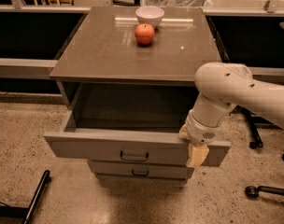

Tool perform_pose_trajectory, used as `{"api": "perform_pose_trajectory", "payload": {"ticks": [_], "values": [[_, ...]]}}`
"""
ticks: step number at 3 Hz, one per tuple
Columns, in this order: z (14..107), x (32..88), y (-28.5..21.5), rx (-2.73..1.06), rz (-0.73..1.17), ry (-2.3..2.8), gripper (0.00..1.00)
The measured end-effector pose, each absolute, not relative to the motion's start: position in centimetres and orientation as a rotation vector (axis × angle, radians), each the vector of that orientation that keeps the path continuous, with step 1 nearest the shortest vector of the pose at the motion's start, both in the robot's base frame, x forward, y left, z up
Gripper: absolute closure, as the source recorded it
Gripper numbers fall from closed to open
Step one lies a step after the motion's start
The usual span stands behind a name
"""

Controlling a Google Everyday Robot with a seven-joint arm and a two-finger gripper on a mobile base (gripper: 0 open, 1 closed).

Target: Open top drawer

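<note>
The top drawer [109, 146] of the grey cabinet stands pulled out, its plain grey inside showing. A small dark pull handle [134, 157] sits at the centre of its front. My gripper [196, 154] hangs from the white arm [226, 92] over the right end of the drawer front, to the right of the handle and apart from it. Its tan fingertips [197, 155] point down across the front panel.
A narrower drawer [139, 171] sits closed below. On the cabinet top [109, 45] stand a red apple [145, 33] and a white bowl [149, 16]. Chair casters [254, 190] are on the floor at right, a dark bar [34, 199] at lower left.
</note>
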State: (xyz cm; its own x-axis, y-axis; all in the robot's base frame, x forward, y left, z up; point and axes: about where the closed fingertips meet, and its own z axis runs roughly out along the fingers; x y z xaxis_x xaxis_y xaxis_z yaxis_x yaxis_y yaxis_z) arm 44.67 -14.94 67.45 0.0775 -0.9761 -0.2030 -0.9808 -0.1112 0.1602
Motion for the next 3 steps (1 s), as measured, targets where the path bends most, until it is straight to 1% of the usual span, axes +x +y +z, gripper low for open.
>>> {"api": "perform_pose_trajectory", "payload": {"ticks": [1, 2, 3], "values": [[67.7, 44.8, -15.0, -2.293, 0.406, 2.082, 0.47], [68.8, 44.1, -14.1, -2.354, 0.439, 2.022, 0.4], [71.1, 44.2, -12.8, -2.416, 0.397, 1.954, 0.21]]}}
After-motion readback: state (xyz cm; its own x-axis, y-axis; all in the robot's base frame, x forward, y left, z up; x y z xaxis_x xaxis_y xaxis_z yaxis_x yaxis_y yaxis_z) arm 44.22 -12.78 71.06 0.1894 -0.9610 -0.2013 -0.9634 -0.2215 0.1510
